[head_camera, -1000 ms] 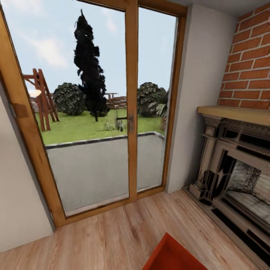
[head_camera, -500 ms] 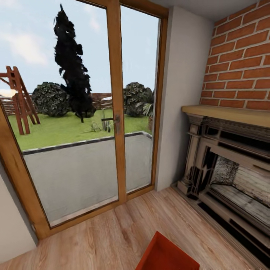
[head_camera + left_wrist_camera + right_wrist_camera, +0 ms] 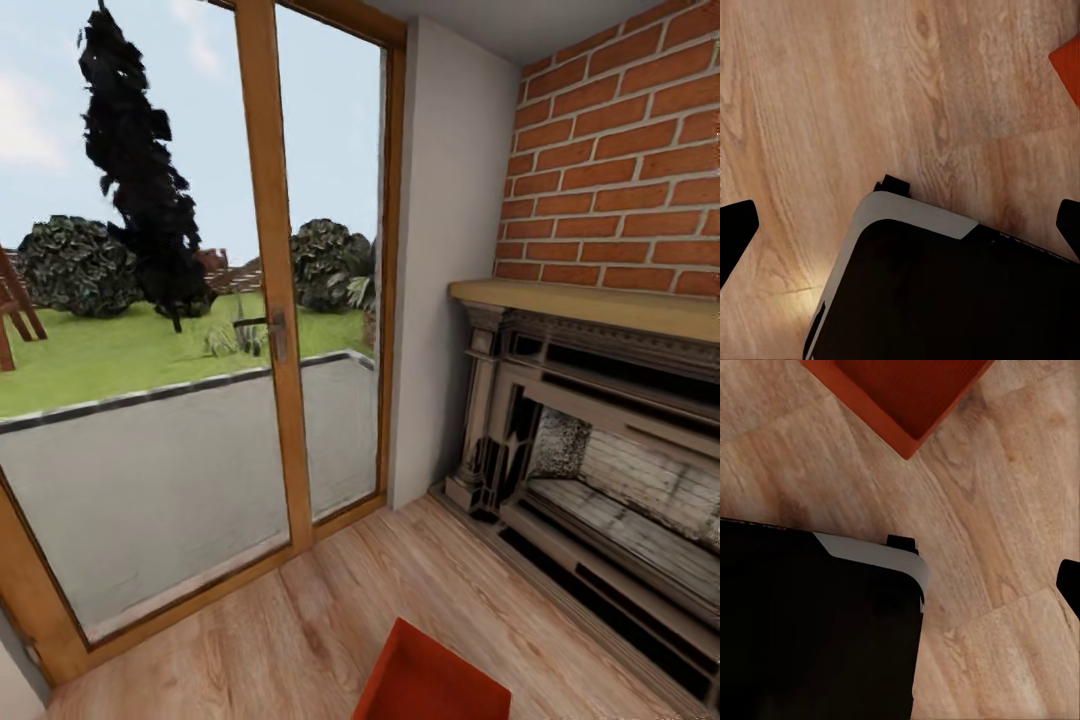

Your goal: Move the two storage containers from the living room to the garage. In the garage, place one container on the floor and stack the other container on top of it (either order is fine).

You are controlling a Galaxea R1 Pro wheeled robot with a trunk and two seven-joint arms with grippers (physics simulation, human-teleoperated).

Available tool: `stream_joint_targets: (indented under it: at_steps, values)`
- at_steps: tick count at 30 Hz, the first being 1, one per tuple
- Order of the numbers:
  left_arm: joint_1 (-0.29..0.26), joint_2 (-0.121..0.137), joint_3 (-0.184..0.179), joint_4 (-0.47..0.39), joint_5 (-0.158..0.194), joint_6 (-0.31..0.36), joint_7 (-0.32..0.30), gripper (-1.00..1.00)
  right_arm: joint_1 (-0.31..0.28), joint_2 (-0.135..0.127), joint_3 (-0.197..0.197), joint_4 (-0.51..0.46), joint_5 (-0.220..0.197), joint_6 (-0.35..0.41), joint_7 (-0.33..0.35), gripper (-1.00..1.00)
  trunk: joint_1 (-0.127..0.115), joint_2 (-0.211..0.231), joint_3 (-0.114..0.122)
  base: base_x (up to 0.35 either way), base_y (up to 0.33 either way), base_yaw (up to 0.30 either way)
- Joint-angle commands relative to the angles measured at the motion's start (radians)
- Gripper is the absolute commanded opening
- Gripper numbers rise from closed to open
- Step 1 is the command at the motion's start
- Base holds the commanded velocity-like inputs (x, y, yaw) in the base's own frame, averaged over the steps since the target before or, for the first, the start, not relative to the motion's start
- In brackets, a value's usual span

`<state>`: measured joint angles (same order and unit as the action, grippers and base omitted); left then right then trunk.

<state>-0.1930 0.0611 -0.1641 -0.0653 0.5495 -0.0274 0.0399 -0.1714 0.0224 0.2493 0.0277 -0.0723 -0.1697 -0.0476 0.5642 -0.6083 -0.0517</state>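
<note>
Approaching the red bin (image 3: 432,680) on the plank floor (image 3: 300,620): square up first; left gripper (image 3: 900,225) fingers apart, right gripper's state unclear.

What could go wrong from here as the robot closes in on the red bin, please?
The red bin sits low on the wood floor right by the robot's base, so rolling forward might bump it away. The fireplace stands close on the right, so a wide turn could clip its hearth. The glass door is also near ahead.

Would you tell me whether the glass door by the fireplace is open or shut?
Shut: the glass door sits flush in its wooden frame, handle level.
</note>
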Motion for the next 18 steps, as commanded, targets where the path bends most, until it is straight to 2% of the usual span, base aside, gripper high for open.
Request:
stream_joint_targets:
  at_steps: [1,10,18]
  values:
    - [0.000,0.000,-0.009,-0.001,0.008,-0.002,0.003,1.00,-0.001,0.001,0.008,0.003,-0.007,-0.005,-0.003,1.00,0.001,-0.001,-0.002,0.207,0.252,-0.238]
    - [0.000,0.000,-0.010,-0.001,0.007,-0.002,0.004,1.00,-0.002,0.001,0.008,0.003,-0.010,-0.005,-0.003,1.00,0.001,-0.001,-0.002,0.214,0.238,-0.238]
    - [0.000,0.000,-0.009,-0.002,0.004,-0.003,0.005,1.00,-0.002,-0.001,0.005,0.003,-0.012,-0.005,-0.003,1.00,0.001,-0.001,-0.002,0.028,0.017,-0.241]
